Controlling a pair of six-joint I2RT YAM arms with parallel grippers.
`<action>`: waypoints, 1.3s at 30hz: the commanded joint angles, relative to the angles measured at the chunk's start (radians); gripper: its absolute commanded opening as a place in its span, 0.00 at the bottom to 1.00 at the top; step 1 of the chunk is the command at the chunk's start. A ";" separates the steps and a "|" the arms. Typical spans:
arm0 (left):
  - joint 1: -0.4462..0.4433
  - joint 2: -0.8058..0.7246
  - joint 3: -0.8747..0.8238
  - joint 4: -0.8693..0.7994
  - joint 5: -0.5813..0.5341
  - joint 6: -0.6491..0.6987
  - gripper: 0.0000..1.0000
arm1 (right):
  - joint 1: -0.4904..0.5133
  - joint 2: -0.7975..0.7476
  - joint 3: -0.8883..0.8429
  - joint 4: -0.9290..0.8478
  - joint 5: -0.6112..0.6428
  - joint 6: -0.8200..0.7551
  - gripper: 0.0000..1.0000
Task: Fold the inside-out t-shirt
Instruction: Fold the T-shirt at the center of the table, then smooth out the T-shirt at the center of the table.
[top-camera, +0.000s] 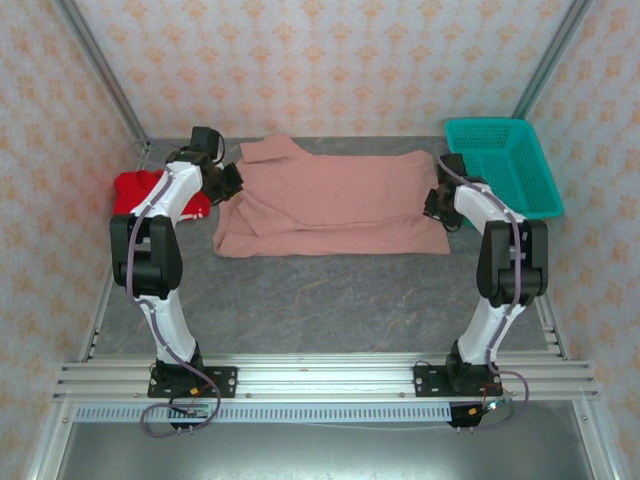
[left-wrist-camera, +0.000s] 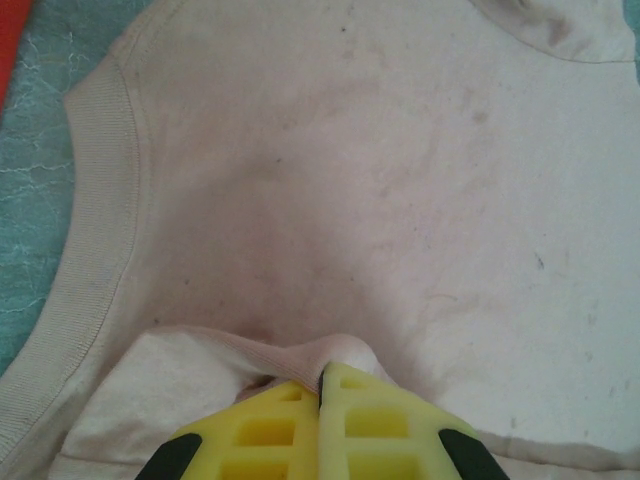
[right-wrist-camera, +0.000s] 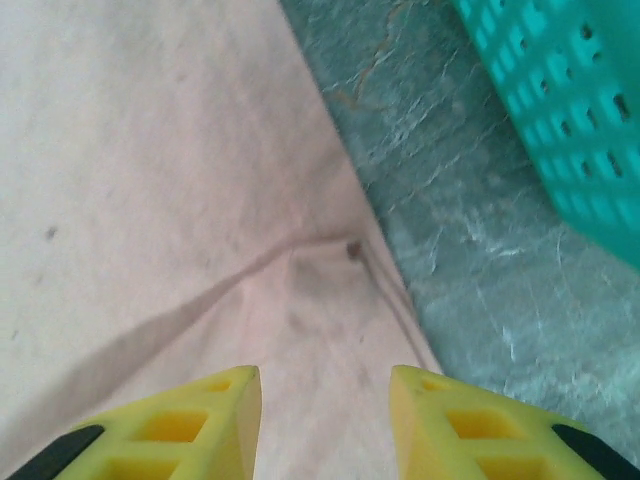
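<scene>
Left gripper (left-wrist-camera: 322, 378) tight on inside-out t-shirt (left-wrist-camera: 380, 200)

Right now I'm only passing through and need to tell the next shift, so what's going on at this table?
Two robot arms are working on a salmon-pink t-shirt spread on the table. The left gripper is shut on a pinch of fabric near a ribbed edge band. The right gripper is open above the shirt's right edge, beside the teal basket.
</scene>
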 joint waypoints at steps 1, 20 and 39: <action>0.008 0.011 0.038 0.012 -0.029 -0.001 0.00 | 0.038 -0.066 -0.055 0.028 -0.081 -0.017 0.39; 0.008 0.098 0.094 0.032 -0.073 -0.019 0.00 | 0.162 0.196 0.157 0.053 -0.124 -0.003 0.35; -0.034 -0.143 -0.225 0.239 -0.117 -0.074 0.55 | 0.163 -0.039 -0.007 0.053 -0.111 0.011 0.36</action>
